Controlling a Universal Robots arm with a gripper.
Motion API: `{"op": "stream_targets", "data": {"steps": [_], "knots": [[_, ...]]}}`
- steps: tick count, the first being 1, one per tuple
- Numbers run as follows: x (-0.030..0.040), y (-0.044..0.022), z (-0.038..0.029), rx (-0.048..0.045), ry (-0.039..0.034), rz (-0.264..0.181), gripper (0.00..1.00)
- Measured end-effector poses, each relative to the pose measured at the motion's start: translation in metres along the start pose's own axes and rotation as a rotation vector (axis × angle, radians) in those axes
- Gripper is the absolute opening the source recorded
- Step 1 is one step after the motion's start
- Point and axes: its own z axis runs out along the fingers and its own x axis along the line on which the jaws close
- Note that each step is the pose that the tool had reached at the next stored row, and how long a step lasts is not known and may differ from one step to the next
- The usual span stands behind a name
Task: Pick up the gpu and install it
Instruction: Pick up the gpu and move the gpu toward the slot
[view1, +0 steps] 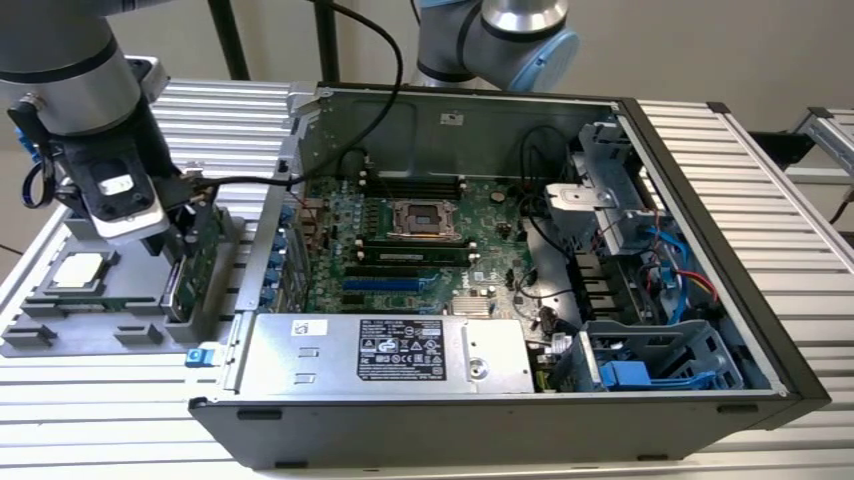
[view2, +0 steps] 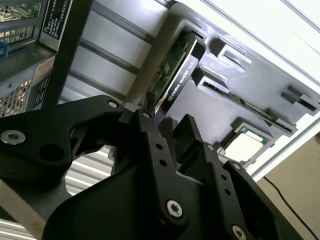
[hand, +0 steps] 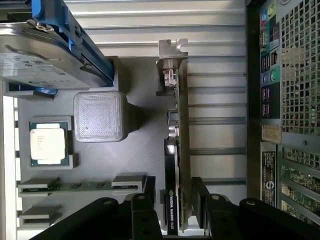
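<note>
The gpu (view1: 191, 272) stands on edge in a slot of the grey holder tray (view1: 67, 335), at the exterior view's left beside the open computer case (view1: 694, 290). It is a thin green card with a black cooler face (view2: 176, 70) and a silver bracket at its far end (hand: 171, 52). My gripper (view1: 171, 245) is lowered over the card's near end. In both wrist views the black fingers (hand: 149, 189) stand on either side of the gpu (hand: 183, 125) with gaps showing. The gripper (hand: 175, 196) is open around the card, as the second wrist view also shows at the gripper (view2: 167, 131).
A square silver CPU chip (hand: 47, 143) and a hard drive with blue rails (hand: 47, 55) lie in the same tray, along with a grey block (hand: 98, 116). Inside the case are the motherboard (view1: 400, 250) and the power supply (view1: 387, 352). A second arm (view1: 514, 35) stands behind the case.
</note>
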Motion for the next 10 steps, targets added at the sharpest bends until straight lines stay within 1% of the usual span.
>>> {"op": "stream_targets", "data": {"steps": [10], "knots": [[0.0006, -0.0003, 0.0052, 0.0001, 0.0012, 0.0, 1.0]]}}
